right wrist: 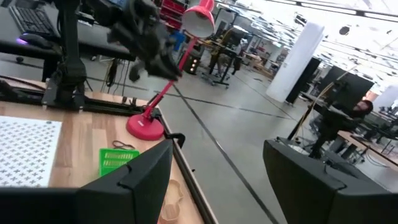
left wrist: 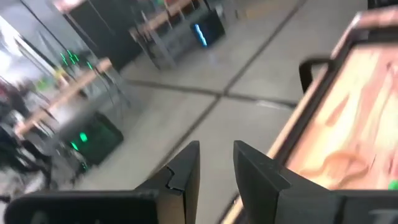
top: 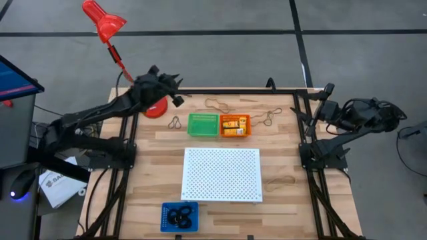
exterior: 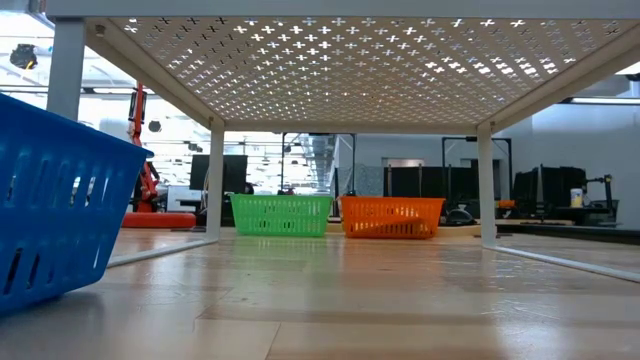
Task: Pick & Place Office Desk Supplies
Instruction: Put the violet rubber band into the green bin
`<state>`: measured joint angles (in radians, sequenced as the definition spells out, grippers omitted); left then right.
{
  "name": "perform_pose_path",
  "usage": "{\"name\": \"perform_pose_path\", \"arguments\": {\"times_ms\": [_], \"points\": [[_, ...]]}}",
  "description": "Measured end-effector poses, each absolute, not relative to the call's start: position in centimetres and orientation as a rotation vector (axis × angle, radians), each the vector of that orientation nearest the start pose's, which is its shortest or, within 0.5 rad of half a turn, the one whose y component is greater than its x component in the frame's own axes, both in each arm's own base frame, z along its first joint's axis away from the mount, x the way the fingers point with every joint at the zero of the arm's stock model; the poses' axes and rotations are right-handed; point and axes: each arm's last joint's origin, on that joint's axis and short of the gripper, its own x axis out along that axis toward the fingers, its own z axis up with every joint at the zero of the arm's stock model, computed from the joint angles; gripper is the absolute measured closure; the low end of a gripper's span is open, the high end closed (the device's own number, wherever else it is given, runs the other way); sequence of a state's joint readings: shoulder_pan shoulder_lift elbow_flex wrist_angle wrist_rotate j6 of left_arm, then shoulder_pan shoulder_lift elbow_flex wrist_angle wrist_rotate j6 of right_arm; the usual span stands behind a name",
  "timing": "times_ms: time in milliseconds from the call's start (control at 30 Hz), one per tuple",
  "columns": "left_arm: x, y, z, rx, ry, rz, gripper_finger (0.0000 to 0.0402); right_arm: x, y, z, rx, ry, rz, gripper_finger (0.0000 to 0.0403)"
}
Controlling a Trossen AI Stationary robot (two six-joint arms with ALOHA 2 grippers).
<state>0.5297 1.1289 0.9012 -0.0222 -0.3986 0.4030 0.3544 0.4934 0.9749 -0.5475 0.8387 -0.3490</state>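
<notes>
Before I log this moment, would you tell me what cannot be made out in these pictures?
- Left end effector, left wrist view: motion blur; whether anything thin sits between its fingers is unclear.
- Orange tray, high view: contents too small to identify.
- Blue tray, low view: cut off by the picture's edge; its wall hides the contents.

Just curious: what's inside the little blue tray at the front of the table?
The blue tray holds several small black rings, bunched and overlapping. Anything beneath them is hidden.

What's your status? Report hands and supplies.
Left hand empty, slightly open, by red lamp. Right hand open, parked at table edge. Rubber bands loose near trays.
</notes>
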Motion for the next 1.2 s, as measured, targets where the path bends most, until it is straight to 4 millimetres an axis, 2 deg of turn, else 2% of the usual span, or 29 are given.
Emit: {"name": "perform_pose_path", "arguments": {"times_ms": [100, 200, 367, 500, 667, 767, 967, 1100, 1200], "points": [[21.2, 15.9, 30.3, 0.291, 0.522, 0.875, 0.0314, 6.8, 0.2, 39.0, -0.367, 0.133, -0.480, 0.0154], [20.5, 18.0, 28.4, 0.175, 0.607, 0.882, 0.0314, 6.9, 0.2, 39.1, -0.350, 0.126, -0.483, 0.0154], [19.2, 19.7, 25.5, -0.068, 0.745, 0.832, 0.0314, 6.9, 0.2, 39.7, -0.309, 0.064, -0.492, 0.0154], [19.0, 19.4, 24.1, -0.188, 0.848, 0.802, 0.0314, 7.0, 0.2, 40.1, -0.304, 0.036, -0.497, 0.0154], [19.4, 17.6, 22.7, -0.285, 0.980, 0.648, 0.0314, 7.4, 0.4, 40.1, -0.296, 0.038, -0.495, 0.0154], [19.6, 16.7, 22.4, -0.310, 1.027, 0.613, 0.0314, 7.9, 0.6, 40.1, -0.298, 0.041, -0.493, 0.0154], [19.2, 16.1, 21.9, -0.428, 1.064, 0.616, 0.0314, 8.6, 0.8, 40.2, -0.312, 0.042, -0.487, 0.0154], [18.8, 15.4, 20.0, -0.522, 1.055, 0.524, 0.0314, 9.1, 1.1, 40.1, -0.323, 0.051, -0.461, 0.0154], [18.6, 15.2, 19.0, -0.584, 1.028, 0.548, 0.0314, 9.2, 1.1, 40.0, -0.328, 0.052, -0.444, 0.0154]]}}
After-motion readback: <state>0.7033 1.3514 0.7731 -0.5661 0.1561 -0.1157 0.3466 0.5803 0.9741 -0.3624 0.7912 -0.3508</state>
